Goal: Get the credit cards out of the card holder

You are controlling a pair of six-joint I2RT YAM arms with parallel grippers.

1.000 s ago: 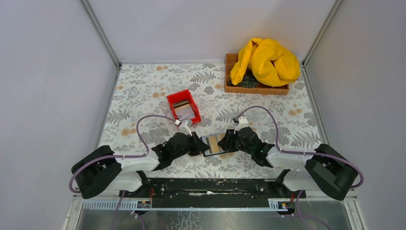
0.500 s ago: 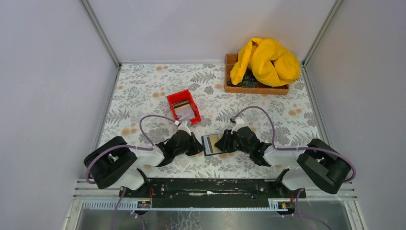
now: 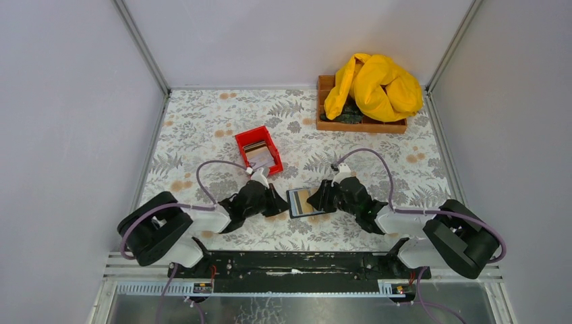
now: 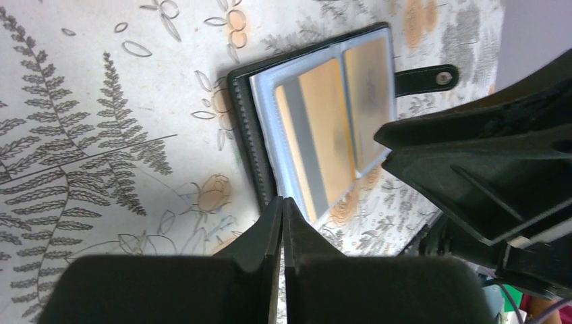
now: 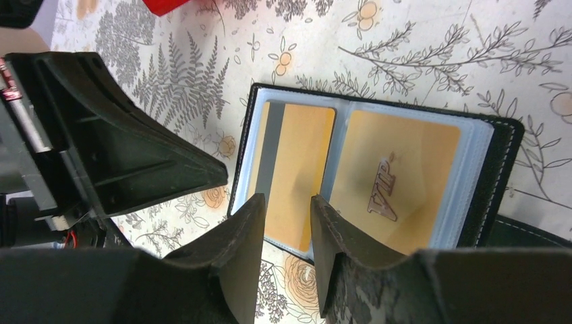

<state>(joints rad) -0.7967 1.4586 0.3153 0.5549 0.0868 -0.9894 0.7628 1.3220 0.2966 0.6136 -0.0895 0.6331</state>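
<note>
Now the left jaws, pressed together, have drawn back from the open wallet (image 5: pixel 502 162) on the desk (image 3: pixel 202 121); the right jaws, slightly spread, hover at its edge. Two gold cards (image 5: pixel 398 182) (still sleeved) await extraction; red bin (image 3: pixel 258 150) beyond.

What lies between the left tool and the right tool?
The open black folding card holder, showing two tan rectangular cards, lies between the left tool and right tool; the top view shows it.
</note>
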